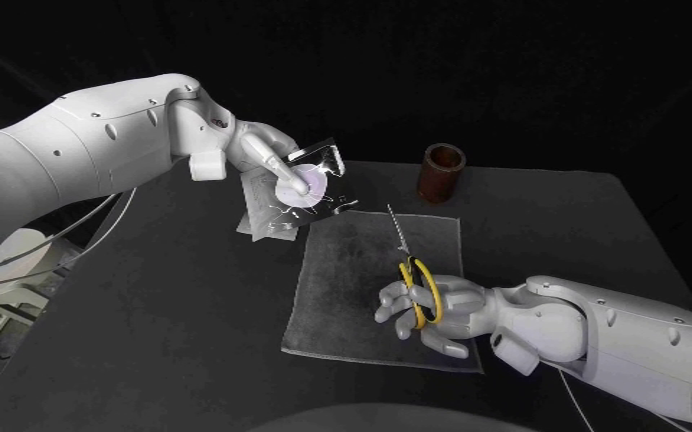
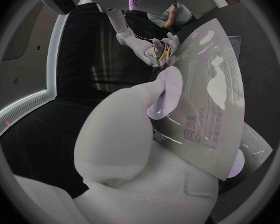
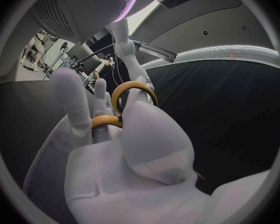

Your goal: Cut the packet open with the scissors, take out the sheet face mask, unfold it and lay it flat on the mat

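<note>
My left hand (image 1: 283,170) holds the silvery face-mask packet (image 1: 293,195) up in the air over the table's back left, past the mat's far left corner. In the left wrist view the packet (image 2: 211,104) is pinched between the fingers (image 2: 168,87), its printed face showing. My right hand (image 1: 430,309) grips the yellow-handled scissors (image 1: 408,262) over the grey mat (image 1: 346,302), blades pointing away toward the packet. The yellow loops (image 3: 124,102) sit around my right hand's fingers (image 3: 74,104). The scissors (image 2: 160,51) also appear far off in the left wrist view.
A brown cylindrical cup (image 1: 443,173) stands upright on the black table (image 1: 173,332) just beyond the mat's far right corner. Cables hang off the table's left side.
</note>
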You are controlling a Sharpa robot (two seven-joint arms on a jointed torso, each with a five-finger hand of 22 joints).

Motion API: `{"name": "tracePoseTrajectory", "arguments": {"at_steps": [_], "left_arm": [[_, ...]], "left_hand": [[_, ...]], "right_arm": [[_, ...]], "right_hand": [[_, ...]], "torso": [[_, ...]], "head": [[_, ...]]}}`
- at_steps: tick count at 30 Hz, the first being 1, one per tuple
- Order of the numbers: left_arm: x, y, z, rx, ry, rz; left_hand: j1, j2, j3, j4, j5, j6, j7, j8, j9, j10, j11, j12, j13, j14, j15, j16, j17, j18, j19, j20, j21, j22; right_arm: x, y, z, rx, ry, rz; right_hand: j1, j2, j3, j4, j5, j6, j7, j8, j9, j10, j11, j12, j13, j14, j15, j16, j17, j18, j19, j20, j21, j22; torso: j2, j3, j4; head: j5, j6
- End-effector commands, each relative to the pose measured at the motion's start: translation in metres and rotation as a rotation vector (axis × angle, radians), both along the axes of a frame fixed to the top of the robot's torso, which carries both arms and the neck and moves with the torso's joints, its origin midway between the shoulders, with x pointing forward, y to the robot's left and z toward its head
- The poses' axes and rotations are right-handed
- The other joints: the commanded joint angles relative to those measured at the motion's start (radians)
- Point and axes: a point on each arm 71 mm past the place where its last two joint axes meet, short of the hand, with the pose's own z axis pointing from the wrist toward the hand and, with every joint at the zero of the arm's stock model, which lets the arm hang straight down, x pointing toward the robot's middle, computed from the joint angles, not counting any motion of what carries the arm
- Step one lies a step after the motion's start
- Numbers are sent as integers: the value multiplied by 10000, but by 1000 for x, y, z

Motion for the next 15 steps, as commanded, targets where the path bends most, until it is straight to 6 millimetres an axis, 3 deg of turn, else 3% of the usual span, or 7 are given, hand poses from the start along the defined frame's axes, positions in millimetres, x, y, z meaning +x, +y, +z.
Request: {"name": "tracePoseTrajectory", "arguments": {"at_steps": [1, 6, 8, 10, 12, 14, 15], "left_arm": [[0, -1, 1, -71, -30, -49], [0, -1, 1, -66, -32, -36], [0, -1, 1, -66, -33, -35], [0, -1, 1, -67, -35, -30], [0, 0, 1, -68, -41, -20], [0, 0, 1, -69, -45, -11], [0, 0, 1, -71, -47, -6]], "left_hand": [[-45, 87, 52, -103, 62, 54, -1, 37, 248, 85, -6, -26, 14, 17, -44, -59, 24, 176, -69, 3, 55, 20], [-45, 87, 52, -103, 62, 54, -1, 37, 248, 85, -6, -26, 14, 17, -44, -59, 24, 176, -69, 3, 55, 20], [-45, 87, 52, -103, 62, 54, -1, 37, 248, 85, -6, -26, 14, 17, -44, -59, 24, 176, -69, 3, 55, 20], [-45, 87, 52, -103, 62, 54, -1, 37, 248, 85, -6, -26, 14, 17, -44, -59, 24, 176, -69, 3, 55, 20], [-45, 87, 52, -103, 62, 54, -1, 37, 248, 85, -6, -26, 14, 17, -44, -59, 24, 176, -69, 3, 55, 20], [-45, 87, 52, -103, 62, 54, -1, 37, 248, 85, -6, -26, 14, 17, -44, -59, 24, 176, -69, 3, 55, 20], [-45, 87, 52, -103, 62, 54, -1, 37, 248, 85, -6, -26, 14, 17, -44, -59, 24, 176, -69, 3, 55, 20]], "right_arm": [[-4, 2, 3, 617, 315, 417], [-5, 2, 2, 738, 421, 507], [-6, 3, 2, 775, 453, 577], [-7, 3, 2, 827, 505, 627], [-8, 3, 1, 905, 580, 717], [-8, 4, 1, 947, 620, 769], [-9, 4, 1, 974, 644, 792]], "right_hand": [[128, 13, 10, -48, -21, 81, 87, 13, -8, -234, -94, 78, -14, -89, 0, -22, -64, -146, 294, -29, 80, 104], [143, 0, 34, -62, -22, -21, 62, -5, -13, -762, -166, 174, -113, -677, 95, -47, -357, -151, 266, -14, 6, -20], [137, -29, 69, -56, -22, -117, 16, -33, -18, -994, -220, 229, -175, -1017, 191, -37, -536, -177, 250, 25, -22, -63], [94, -163, 252, 17, -4, -223, -94, -92, -43, -1677, -369, 169, -345, -2046, 429, -11, -982, -227, 183, 121, -162, -267], [69, -437, 683, 166, -34, -225, -174, -114, -60, -2440, -459, 54, -533, -3091, 653, 4, -1485, -281, 110, 218, -273, -444], [-39, -1139, 1674, 581, -28, -501, -196, -300, -134, -3364, -369, -55, -715, -4790, 1016, -135, -2535, -431, -111, 479, -644, -1020], [-85, -1324, 1944, 617, 6, -601, -184, -369, -161, -3708, -334, -193, -851, -5097, 1066, -146, -2722, -405, -211, 493, -859, -1341]], "torso": [[7, 1, 4], [0, 4, -4], [2, 4, -1], [4, 5, 0], [-2, 6, -2], [-3, 5, -3], [-3, 6, -2]], "head": [[4, -8], [3, -31], [1, -40], [-2, -35], [-10, -44], [-2, -53], [0, -57]]}}
